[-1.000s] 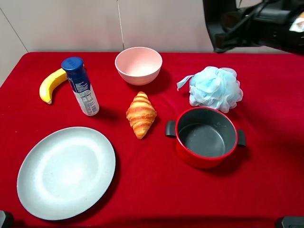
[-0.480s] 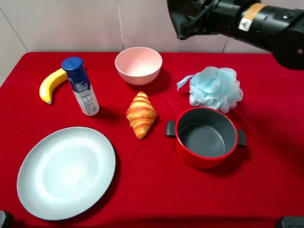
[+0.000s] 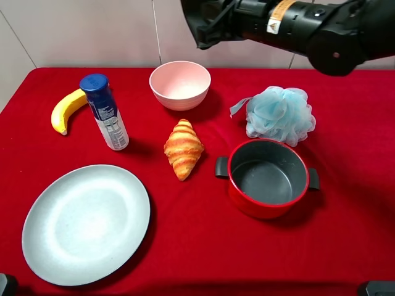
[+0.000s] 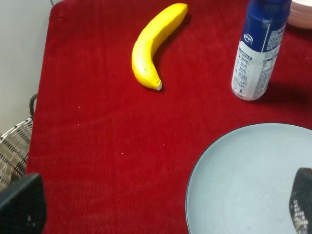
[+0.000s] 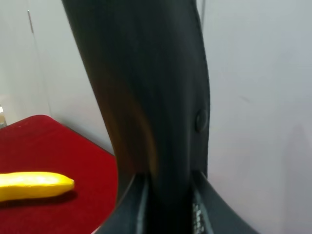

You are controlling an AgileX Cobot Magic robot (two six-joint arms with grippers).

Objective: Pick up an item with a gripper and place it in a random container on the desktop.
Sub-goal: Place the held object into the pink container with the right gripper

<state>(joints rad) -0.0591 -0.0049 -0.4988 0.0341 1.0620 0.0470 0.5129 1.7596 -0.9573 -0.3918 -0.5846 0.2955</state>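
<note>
My right gripper (image 3: pixel 213 21) reaches in from the upper right and hangs high behind the pale pink bowl (image 3: pixel 179 84), which is empty. In the right wrist view the gripper (image 5: pixel 168 209) is shut on the long matte black case (image 5: pixel 146 87), which fills most of that view. The case end (image 3: pixel 196 24) shows past the jaws in the exterior view. My left gripper (image 4: pixel 161 207) is open and empty, held back short of the red desktop's near left part.
A banana (image 3: pixel 66 110), a blue-capped spray can (image 3: pixel 105 113), a croissant (image 3: pixel 182 148), a blue bath pouf (image 3: pixel 279 115), a red pot with black handles (image 3: pixel 267 177) and a blue-grey plate (image 3: pixel 86 222) sit on the cloth. A wicker basket (image 4: pixel 12 151) stands off the table's edge.
My right arm has swept left along the back of the table with the black case, from the upper right corner to above and behind the pink bowl. Nothing on the cloth moved.
</note>
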